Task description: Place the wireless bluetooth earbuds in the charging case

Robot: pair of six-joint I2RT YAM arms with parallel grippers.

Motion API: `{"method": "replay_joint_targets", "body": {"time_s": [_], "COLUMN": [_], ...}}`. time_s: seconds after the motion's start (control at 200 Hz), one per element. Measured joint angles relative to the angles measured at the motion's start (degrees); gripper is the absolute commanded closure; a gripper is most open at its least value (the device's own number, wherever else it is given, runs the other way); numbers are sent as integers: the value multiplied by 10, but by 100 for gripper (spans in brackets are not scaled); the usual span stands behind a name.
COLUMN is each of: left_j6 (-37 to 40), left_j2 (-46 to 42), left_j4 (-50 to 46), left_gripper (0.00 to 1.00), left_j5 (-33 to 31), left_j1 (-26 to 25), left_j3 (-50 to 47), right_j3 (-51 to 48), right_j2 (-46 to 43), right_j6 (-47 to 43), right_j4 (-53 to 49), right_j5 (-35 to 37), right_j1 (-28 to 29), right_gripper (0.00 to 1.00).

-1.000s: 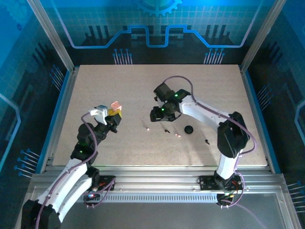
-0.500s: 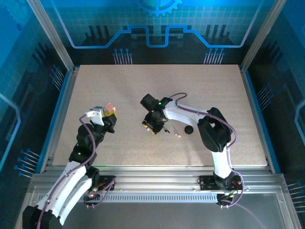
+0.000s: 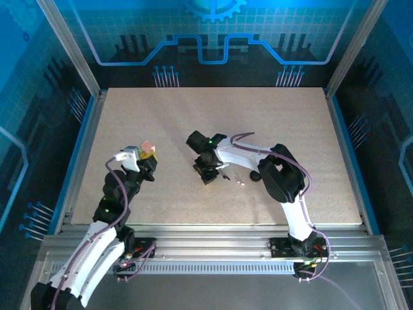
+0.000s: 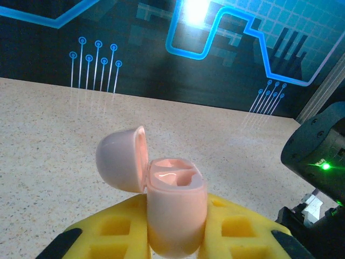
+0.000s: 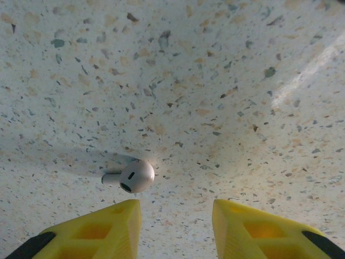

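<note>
My left gripper [image 3: 147, 156] is shut on the pink charging case [image 4: 175, 199] and holds it upright above the table's left side. The lid [image 4: 121, 159] is tipped open and both sockets look empty. In the top view the case [image 3: 149, 147] shows as a pink spot at the arm's tip. My right gripper [image 3: 208, 174] hangs low over the table's middle. In the right wrist view one white earbud [image 5: 135, 176] lies on the speckled table, just ahead of the left yellow finger [image 5: 116, 224]. The right gripper [image 5: 177, 226] is open, with nothing between its fingers.
A small whitish piece [image 3: 242, 183] and a dark piece [image 3: 226, 176] lie on the table right of the right gripper. A black round case [image 3: 255, 175] sits beside the right arm. The right arm's dark body [image 4: 318, 162] shows at the right of the left wrist view.
The right arm has swung left and down to the table, and its jaws have narrowed somewhat. The left arm has shifted slightly with the case still held.
</note>
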Motion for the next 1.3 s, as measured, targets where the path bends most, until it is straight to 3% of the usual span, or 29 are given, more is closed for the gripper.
{"method": "replay_joint_targets", "body": {"time_s": [1.301], "left_j6": [0], "left_j2": [-7], "left_j4": [2], "left_gripper": [90], "left_j5": [-2], "left_j1": [4], "left_j3": [-10], "right_j3": [70], "right_j2": [65], "right_j6": [-24], "right_j4": [-6], "right_j5": [2], "right_j1": [-11], "right_gripper": [63]}}
